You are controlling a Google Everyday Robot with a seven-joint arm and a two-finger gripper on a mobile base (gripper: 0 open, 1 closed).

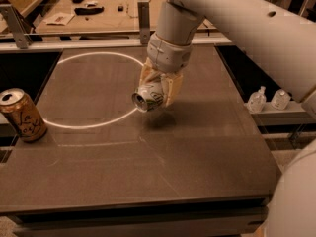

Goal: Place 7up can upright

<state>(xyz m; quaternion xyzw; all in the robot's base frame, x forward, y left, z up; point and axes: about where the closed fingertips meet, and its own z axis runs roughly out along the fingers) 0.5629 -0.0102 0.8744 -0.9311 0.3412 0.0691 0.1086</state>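
The 7up can [149, 97], silver-white with green markings, lies on its side in my gripper [159, 89], with its silver top facing the front left. The gripper's tan fingers [173, 89] are shut on the can and hold it a little above the dark table [148, 152], near the middle. A faint shadow lies on the table just under the can. The white arm comes down from the upper right.
A gold-orange can with dark script [22, 115] stands upright at the table's left edge. A white circle line [94, 125] is marked on the table's back left. Two small clear bottles [269, 100] stand on a ledge to the right. A workbench [98, 14] lies behind.
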